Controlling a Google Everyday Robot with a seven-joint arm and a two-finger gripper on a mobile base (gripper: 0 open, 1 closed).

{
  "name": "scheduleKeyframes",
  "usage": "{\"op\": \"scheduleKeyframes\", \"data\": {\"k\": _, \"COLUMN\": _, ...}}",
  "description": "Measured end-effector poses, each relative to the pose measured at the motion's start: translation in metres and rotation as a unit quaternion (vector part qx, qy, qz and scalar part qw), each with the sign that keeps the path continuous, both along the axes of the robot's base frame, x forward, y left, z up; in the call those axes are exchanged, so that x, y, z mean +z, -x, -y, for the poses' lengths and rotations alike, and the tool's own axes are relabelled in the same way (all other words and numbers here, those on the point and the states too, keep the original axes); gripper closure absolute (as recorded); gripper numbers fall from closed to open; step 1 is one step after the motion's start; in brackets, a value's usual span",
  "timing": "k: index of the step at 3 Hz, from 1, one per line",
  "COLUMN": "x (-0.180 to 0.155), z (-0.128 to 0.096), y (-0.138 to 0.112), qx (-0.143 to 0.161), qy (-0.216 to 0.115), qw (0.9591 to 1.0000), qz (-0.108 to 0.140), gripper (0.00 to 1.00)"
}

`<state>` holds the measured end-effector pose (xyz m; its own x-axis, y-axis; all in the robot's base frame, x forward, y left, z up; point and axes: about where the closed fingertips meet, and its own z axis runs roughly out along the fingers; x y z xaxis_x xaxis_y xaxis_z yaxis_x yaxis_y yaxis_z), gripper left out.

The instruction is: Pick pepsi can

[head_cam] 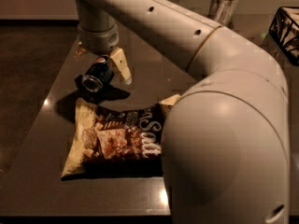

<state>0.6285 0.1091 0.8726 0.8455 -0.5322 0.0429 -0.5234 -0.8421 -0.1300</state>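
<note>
The pepsi can (96, 74) is a blue can with a red-white-blue logo. It lies on its side on the dark table (46, 139), silver end towards me. My gripper (101, 61) hangs just above and behind the can, open. One cream finger (122, 66) reaches down beside the can's right side. The other finger is mostly hidden behind the wrist at the left. The can rests on the table and is not gripped.
A brown and black chip bag (117, 136) lies flat just in front of the can. My arm's large elbow (224, 143) fills the right side and hides the table behind it. A black wire basket (287, 29) stands at the far right.
</note>
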Motion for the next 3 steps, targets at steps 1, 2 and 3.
{"op": "scheduleKeyframes", "data": {"k": 1, "x": -0.0067, "z": -0.0067, "y": -0.0027, "qx": 0.015, "qy": 0.021, "qw": 0.9997, "qz": 0.004, "gripper": 0.18}}
{"op": "scheduleKeyframes", "data": {"k": 2, "x": -0.0100, "z": -0.0144, "y": -0.0032, "qx": 0.022, "qy": 0.034, "qw": 0.9992, "qz": 0.001, "gripper": 0.42}}
{"op": "scheduleKeyframes", "data": {"k": 3, "x": -0.0031, "z": -0.0164, "y": 0.0011, "qx": 0.026, "qy": 0.023, "qw": 0.9994, "qz": -0.007, "gripper": 0.65}}
